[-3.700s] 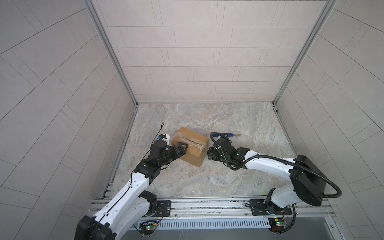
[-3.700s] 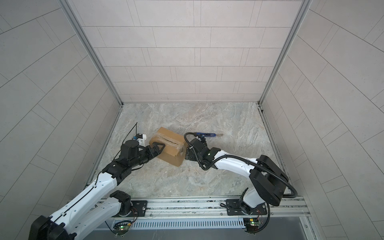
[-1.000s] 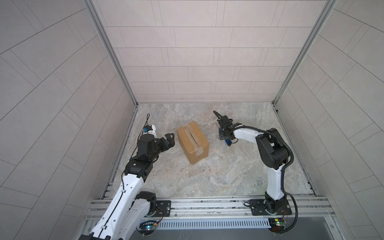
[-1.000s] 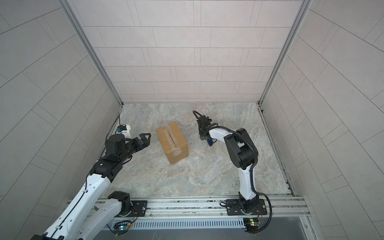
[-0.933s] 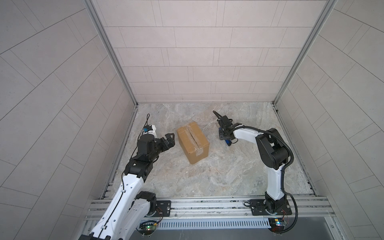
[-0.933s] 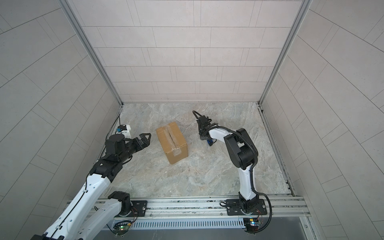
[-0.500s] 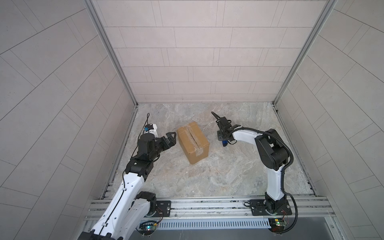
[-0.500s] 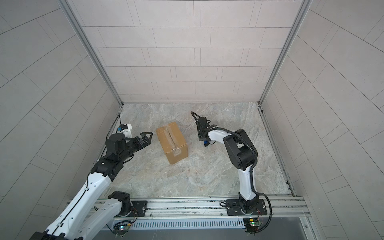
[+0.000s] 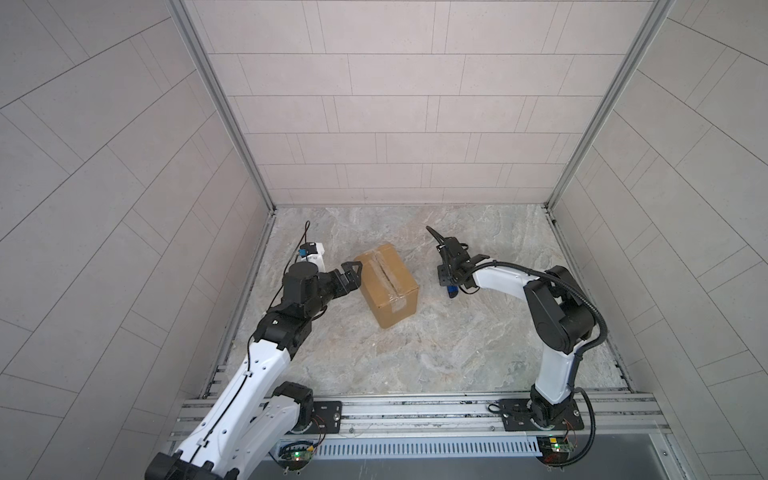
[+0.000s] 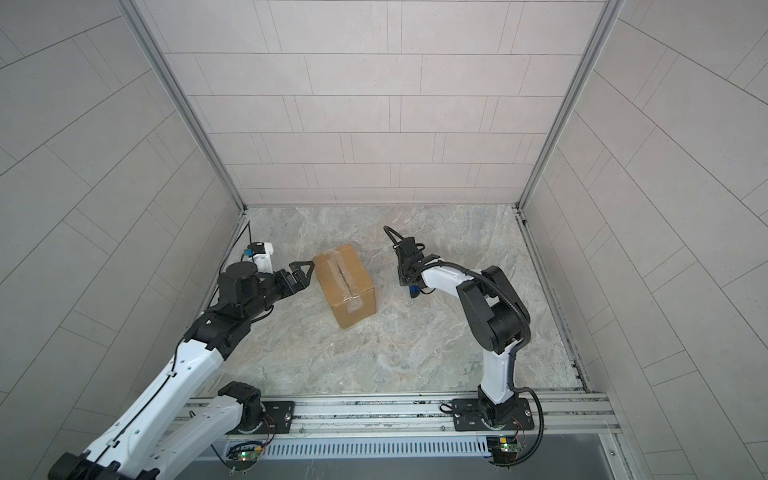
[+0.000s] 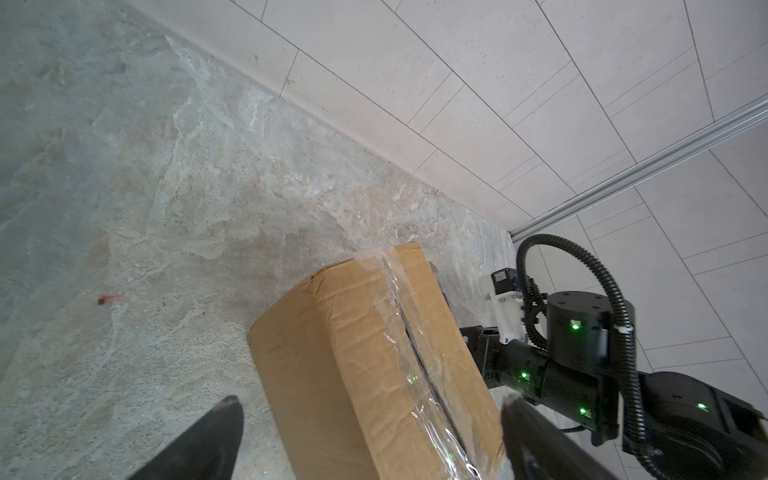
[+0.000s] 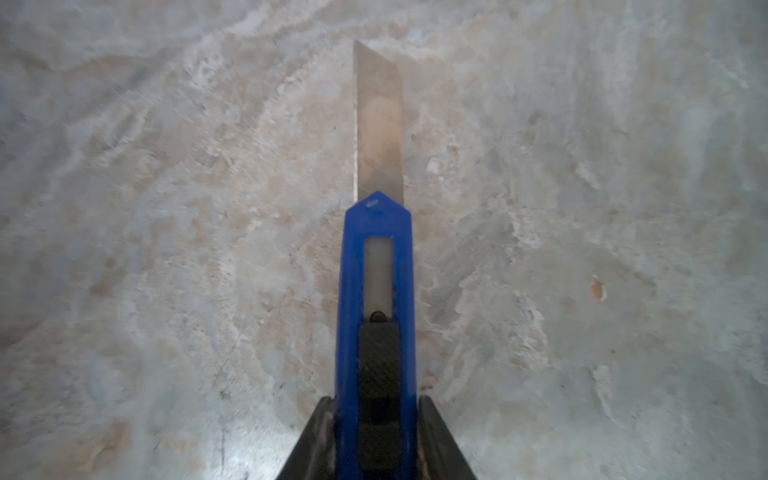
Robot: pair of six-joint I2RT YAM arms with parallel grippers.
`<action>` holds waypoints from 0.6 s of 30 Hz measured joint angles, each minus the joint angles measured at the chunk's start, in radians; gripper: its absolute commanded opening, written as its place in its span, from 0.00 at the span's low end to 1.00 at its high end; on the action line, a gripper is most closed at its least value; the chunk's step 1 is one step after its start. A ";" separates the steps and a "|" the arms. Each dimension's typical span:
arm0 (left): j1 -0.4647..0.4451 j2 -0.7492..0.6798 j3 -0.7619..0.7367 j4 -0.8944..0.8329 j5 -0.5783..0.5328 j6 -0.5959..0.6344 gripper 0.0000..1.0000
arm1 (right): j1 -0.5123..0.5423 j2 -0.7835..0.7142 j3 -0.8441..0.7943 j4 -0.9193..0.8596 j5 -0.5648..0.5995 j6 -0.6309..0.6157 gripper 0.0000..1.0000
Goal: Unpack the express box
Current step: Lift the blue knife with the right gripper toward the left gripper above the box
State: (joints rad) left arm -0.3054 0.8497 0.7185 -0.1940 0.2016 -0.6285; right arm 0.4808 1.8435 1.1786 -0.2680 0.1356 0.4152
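- The express box (image 9: 388, 286) (image 10: 345, 286) is sitting on the marbled worktop (image 9: 415, 353), a little left of the middle in both top views and turned at an angle to the walls.
- Its top flaps are lying closed, with shiny clear tape (image 11: 415, 353) running along the seam. In the left wrist view a thin dark line is showing along that seam under the tape.
- The left hand (image 9: 355, 276) (image 10: 305, 274) is hovering just beside the box's left edge with its fingers (image 11: 216, 432) spread wide. It is gripping nothing. Whether the far fingertip is touching the cardboard I cannot tell.
- The right hand (image 9: 449, 284) is working well apart from the box, on its right side, and is pointing down at the worktop.
- In the right wrist view the right hand (image 12: 375, 399) is closing its fingers (image 12: 320, 436) against both sides of a blue utility knife (image 12: 376, 311) (image 9: 451, 291), gripping it by the handle.
- The knife's blade (image 12: 378, 120) is sticking out of the handle. Whether the knife is resting on the worktop or is being lifted off it, I cannot tell.
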 measured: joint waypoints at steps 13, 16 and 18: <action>-0.206 0.206 0.279 -0.106 -0.067 0.107 0.90 | 0.130 -0.501 -0.035 -0.077 0.047 -0.048 0.26; -0.248 0.256 0.313 -0.089 -0.057 0.108 0.81 | 0.198 -0.578 -0.055 -0.077 0.069 -0.058 0.26; -0.270 0.279 0.323 -0.072 -0.046 0.107 0.80 | 0.234 -0.600 -0.055 -0.080 0.073 -0.060 0.26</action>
State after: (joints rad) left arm -0.5755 1.1290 1.0416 -0.2661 0.1555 -0.5217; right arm 0.7151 1.2438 1.1236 -0.3485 0.2089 0.3553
